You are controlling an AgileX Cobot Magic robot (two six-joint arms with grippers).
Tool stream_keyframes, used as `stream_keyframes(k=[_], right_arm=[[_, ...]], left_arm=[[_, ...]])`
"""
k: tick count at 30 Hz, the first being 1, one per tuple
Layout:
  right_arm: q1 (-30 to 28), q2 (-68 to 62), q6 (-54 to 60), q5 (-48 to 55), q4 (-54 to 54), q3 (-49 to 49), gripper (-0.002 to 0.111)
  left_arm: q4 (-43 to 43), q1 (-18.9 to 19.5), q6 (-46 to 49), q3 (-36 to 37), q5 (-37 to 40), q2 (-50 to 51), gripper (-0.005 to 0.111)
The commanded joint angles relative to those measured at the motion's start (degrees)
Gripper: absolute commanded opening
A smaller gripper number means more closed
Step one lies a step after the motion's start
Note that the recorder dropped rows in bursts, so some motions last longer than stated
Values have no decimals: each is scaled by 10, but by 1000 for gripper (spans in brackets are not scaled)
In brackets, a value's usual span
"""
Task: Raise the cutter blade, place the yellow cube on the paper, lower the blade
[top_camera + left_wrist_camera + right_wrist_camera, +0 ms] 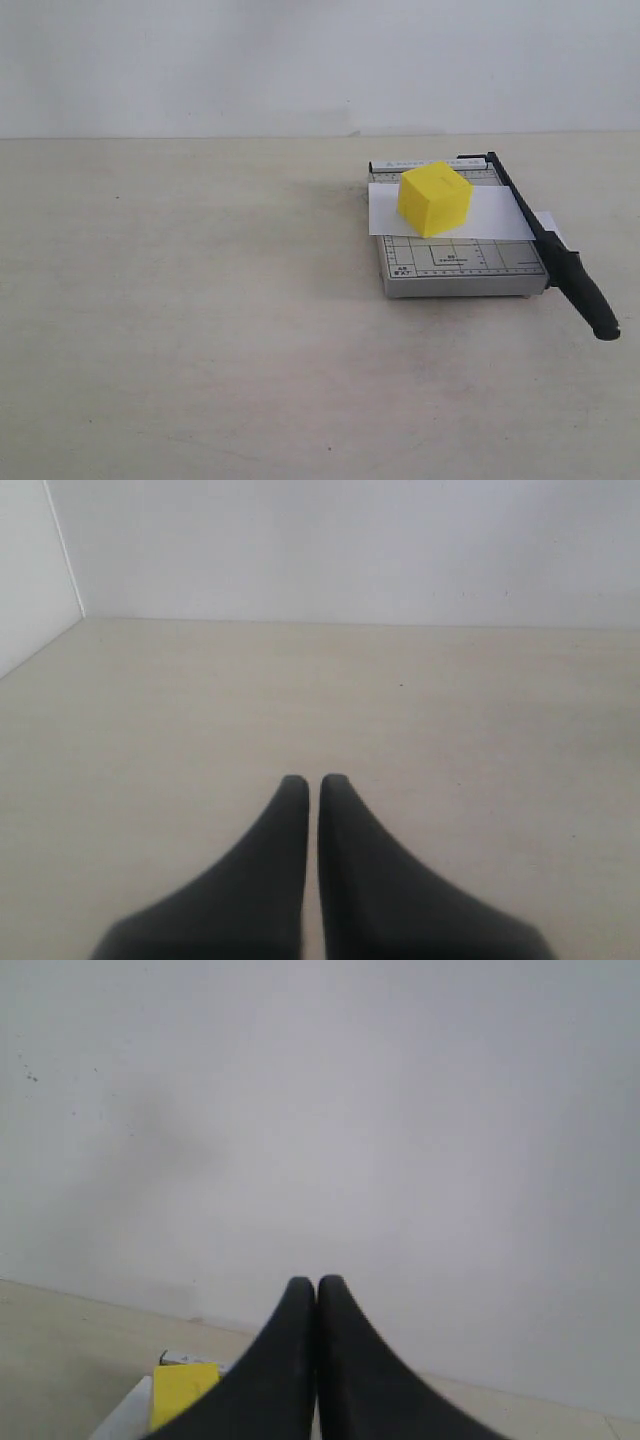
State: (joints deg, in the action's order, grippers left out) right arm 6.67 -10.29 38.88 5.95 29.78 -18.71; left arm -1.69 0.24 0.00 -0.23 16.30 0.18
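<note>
The yellow cube sits on the white paper, which lies across the grey gridded trimmer. Along the trimmer's right edge lies the black cutter blade, lowered, its thick handle pointing toward the front. Neither arm shows in the exterior view. My left gripper is shut with nothing in it, over bare tabletop. My right gripper is shut and holds nothing; past its fingers I see the yellow cube and a corner of the paper.
The trimmer stands right of centre on a pale beige tabletop, which runs back to a white wall. A wall corner shows in the left wrist view.
</note>
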Motion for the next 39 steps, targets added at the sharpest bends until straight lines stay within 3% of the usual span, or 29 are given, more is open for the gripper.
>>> stream_keyframes(k=[1,5,9,14,37,39], right_arm=[[-26,6,-123,-78,-75,72,0],[-90,52,-337,-59,-191,158,0],[-112,103,-327,-19,-204,187,0],[-99,103,-357,158,-230,187,0],[-90,103,-401,157,-241,187,0],[-90,103,-401,157,-241,187,0]], left_arm=[[3,-3,5,2,1,-2,4],[3,-3,5,2,1,-2,4],[3,-3,5,2,1,-2,4],[3,-3,5,2,1,-2,4],[3,-3,5,2,1,-2,4],[-2,10,5,2,7,-2,4]])
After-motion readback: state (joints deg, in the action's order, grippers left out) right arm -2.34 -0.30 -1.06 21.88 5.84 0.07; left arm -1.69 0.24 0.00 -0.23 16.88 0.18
